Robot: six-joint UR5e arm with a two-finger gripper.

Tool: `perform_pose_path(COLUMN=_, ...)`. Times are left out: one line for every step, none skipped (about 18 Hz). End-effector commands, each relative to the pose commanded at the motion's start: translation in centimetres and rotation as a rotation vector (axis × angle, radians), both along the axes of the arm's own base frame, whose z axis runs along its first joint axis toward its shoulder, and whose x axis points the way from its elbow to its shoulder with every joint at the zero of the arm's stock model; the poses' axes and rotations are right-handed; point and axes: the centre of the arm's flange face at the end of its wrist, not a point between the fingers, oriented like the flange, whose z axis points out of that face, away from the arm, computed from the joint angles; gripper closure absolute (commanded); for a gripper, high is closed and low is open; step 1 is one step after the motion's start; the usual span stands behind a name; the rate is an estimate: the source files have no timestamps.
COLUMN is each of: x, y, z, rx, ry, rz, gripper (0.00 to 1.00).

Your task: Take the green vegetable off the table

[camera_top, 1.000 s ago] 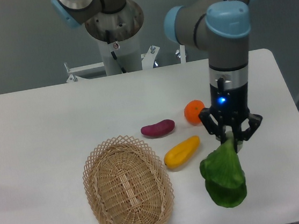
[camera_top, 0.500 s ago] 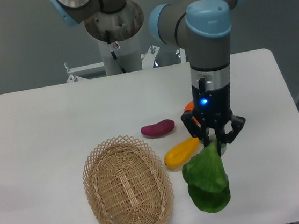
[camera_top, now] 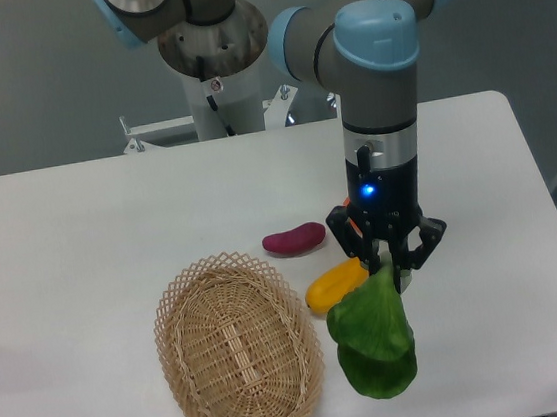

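The pincer (camera_top: 387,269) grips the green vegetable (camera_top: 372,340) by its stem, leaves hanging just right of the basket (camera_top: 237,348), above the bench (camera_top: 80,231).

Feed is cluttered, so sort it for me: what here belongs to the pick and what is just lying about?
In the job:
green vegetable, hanging from the tool
white table

Lying about:
wicker basket
yellow vegetable
purple vegetable
orange fruit, mostly hidden behind the tool
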Motion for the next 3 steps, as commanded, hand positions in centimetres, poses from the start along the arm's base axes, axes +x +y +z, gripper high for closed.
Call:
perform_pose_path(x=0.0, y=0.0, z=0.0, rx=0.0, ry=0.0, rz=0.0, gripper=0.76)
perform_pose_path(x=0.04, y=-0.03, z=0.08, rx=0.0, ry=0.0, rz=0.0, gripper=0.76)
perform_pose_path(x=0.03, y=-0.02, z=0.1, rx=0.001, ry=0.001, rz=0.0, gripper=0.76)
